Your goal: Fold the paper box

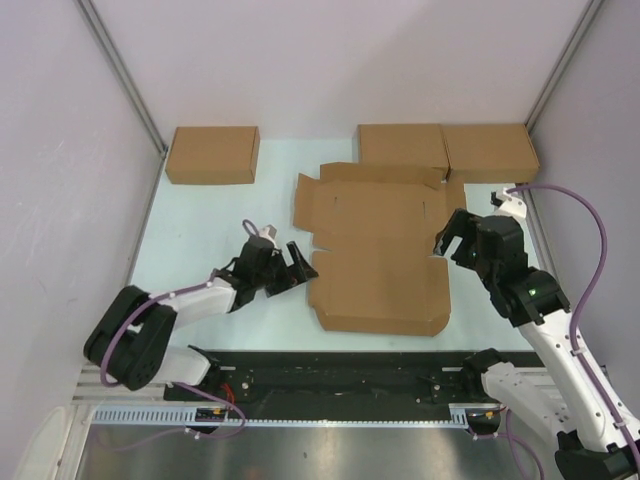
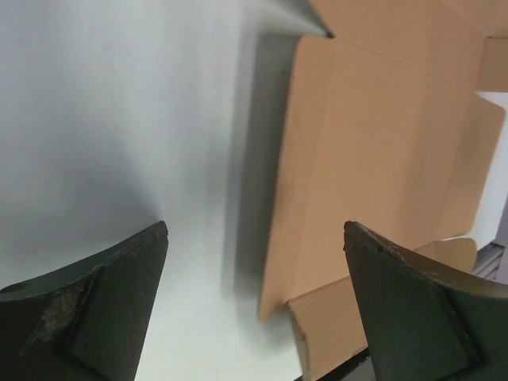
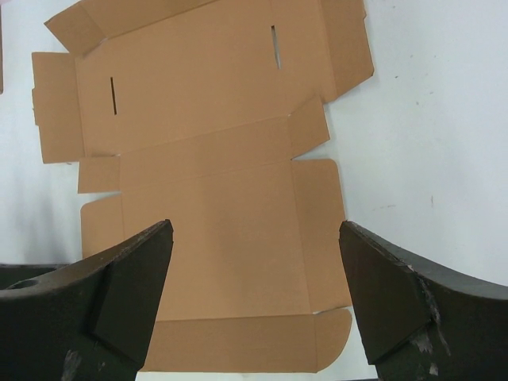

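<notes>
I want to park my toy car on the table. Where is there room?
Bare table lies between the lone left box and the flat paper box. The far right is crowded: two boxes and the right gripper.

My pale table (image 1: 200, 230), with four pieces of brown cardboard lying on it.

The paper box (image 1: 375, 250) lies opened out flat in front of me, a little right of centre, its flaps spread and two slits in its far panel. Three closed boxes sit along the far edge. The left box (image 1: 212, 154) is alone near the far left corner, well apart from the sheet. The middle box (image 1: 402, 146) and right box (image 1: 490, 151) sit side by side, just behind the sheet's far flap.
</notes>
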Available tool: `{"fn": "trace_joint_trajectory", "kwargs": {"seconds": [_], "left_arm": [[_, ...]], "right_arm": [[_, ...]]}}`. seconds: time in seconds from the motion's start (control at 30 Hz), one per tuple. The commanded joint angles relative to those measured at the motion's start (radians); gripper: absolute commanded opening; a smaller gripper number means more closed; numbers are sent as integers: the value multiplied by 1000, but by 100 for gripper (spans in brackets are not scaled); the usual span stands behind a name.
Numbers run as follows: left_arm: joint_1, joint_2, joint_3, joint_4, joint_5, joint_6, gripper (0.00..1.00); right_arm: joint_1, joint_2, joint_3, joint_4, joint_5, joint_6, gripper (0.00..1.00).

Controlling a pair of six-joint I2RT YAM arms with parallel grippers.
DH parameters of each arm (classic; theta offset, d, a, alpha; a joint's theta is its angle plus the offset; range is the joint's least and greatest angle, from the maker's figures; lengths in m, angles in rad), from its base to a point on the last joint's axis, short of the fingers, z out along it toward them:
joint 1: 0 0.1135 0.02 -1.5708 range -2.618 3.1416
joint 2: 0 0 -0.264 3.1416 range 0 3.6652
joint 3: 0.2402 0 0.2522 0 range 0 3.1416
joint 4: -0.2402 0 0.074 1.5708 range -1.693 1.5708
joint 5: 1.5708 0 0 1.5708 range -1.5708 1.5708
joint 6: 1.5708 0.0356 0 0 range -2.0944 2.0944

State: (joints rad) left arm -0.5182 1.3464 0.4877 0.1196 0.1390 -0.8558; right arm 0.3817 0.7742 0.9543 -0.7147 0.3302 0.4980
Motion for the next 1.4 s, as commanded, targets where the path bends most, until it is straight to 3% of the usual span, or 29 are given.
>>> {"fn": "trace_joint_trajectory", "kwargs": {"seconds": [0.0, 0.13, 0.23, 0.27, 0.3, 0.37, 0.4, 0.67, 0.77, 0.97, 1.0, 1.1, 1.23, 1.37], "left_arm": [[-31, 108, 57, 170, 57, -14, 94], [-40, 233, 83, 209, 177, 6, 72], [-39, 281, 84, 203, 227, 24, 50], [-39, 287, 91, 187, 234, 52, 30], [-39, 289, 98, 145, 243, 69, 19], [-34, 274, 127, 51, 263, 124, 1], [-28, 248, 141, 5, 270, 147, 0], [-6, 151, 319, -558, 228, 420, 0], [21, 137, 341, -691, 154, 504, 0], [112, 73, 324, -765, 17, 518, 4], [125, 66, 330, -768, 7, 514, 8], [136, 48, 353, -779, -41, 498, 59], [138, -21, 413, -791, -72, 463, 80], [138, -117, 488, -759, -75, 420, 82]], "right_arm": [[-6, -26, -8, 37, -10, 10, 91], [-14, -41, -11, 32, -17, 7, 91], [-18, -62, -15, 29, -17, 5, 90], [-23, -69, -17, 29, -19, 5, 90], [-23, -73, -22, 27, -20, 5, 90], [-29, -84, -23, 24, -25, 5, 90], [-32, -88, -23, 23, -29, 5, 90], [-38, -96, -31, 24, -34, -7, 90], [-38, -87, -34, 34, -40, -12, 90], [-37, -69, -48, 55, -49, -19, 90], [-37, -61, -48, 58, -52, -21, 90], [-37, -49, -46, 72, -62, -19, 90], [-29, -20, -48, 112, -92, -18, 90], [17, 48, -46, 185, -61, 19, 86]]}}
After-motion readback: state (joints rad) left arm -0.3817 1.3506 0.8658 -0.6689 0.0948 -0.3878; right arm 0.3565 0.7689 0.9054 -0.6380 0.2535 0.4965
